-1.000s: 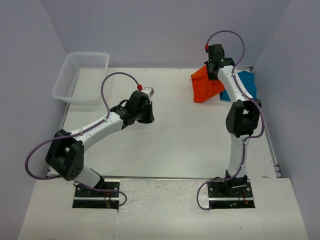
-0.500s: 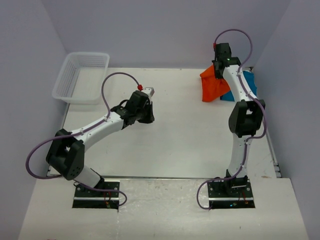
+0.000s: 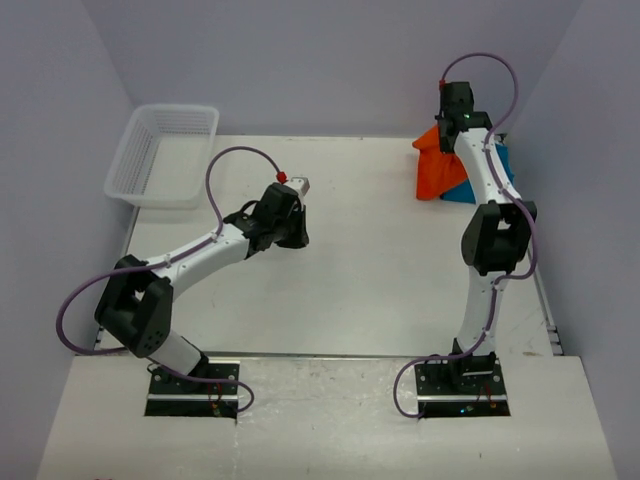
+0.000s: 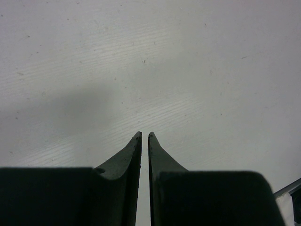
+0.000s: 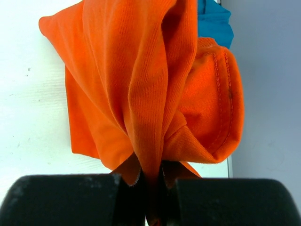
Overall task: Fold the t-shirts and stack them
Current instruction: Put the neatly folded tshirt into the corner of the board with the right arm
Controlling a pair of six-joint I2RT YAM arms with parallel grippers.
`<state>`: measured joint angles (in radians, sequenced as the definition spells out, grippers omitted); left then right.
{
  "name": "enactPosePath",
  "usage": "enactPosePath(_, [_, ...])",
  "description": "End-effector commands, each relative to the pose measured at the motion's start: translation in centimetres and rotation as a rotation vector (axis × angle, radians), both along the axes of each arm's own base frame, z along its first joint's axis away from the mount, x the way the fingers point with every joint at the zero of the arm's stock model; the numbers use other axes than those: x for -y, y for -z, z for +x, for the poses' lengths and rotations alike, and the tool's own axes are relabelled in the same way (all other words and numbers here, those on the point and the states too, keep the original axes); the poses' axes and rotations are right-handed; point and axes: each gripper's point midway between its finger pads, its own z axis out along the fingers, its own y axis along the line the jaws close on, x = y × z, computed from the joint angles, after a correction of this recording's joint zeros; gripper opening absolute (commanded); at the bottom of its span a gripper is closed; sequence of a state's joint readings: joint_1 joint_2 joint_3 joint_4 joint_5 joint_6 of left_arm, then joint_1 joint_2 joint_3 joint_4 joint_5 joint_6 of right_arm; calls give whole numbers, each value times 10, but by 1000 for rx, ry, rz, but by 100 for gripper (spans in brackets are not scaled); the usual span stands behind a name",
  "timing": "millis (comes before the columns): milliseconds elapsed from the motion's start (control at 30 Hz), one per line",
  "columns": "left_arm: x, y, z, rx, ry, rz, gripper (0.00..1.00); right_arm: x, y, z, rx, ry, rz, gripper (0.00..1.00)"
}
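The orange-red t-shirt [image 3: 437,168] hangs bunched at the table's far right corner, pinched in my right gripper [image 3: 452,132], which is shut on a fold of it [image 5: 150,117]. Under and behind it lies the teal-blue t-shirt [image 3: 490,170], a corner of which shows in the right wrist view [image 5: 214,21]. Over the bare middle-left of the table, my left gripper [image 3: 292,222] is shut with nothing between its fingers [image 4: 162,165], only a thin slit showing.
A white mesh basket [image 3: 163,153] stands at the far left corner. The right wall [image 3: 590,200] is close beside the shirts and the right arm. The table's right edge [image 3: 540,290] runs just past that arm.
My right gripper has carried the orange-red t-shirt to the right and further back, over the teal-blue one. The left arm has hardly moved.
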<state>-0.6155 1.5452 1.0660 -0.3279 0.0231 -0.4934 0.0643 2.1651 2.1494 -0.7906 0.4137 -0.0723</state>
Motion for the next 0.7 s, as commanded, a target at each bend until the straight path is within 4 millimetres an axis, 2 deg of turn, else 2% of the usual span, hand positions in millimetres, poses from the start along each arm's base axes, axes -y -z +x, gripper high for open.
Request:
enactPosePath(0, [3, -3, 7, 34, 17, -14, 11, 11, -85, -1, 203, 30, -26, 0])
enactPosePath(467, [4, -2, 6, 26, 25, -12, 11, 36, -91, -7, 215, 88, -49, 0])
enactPosePath(533, [3, -2, 6, 29, 26, -11, 11, 41, -87, -7, 207, 99, -62, 0])
enactPosePath(667, [1, 0, 4, 24, 27, -6, 11, 47, -64, -2, 163, 113, -64, 0])
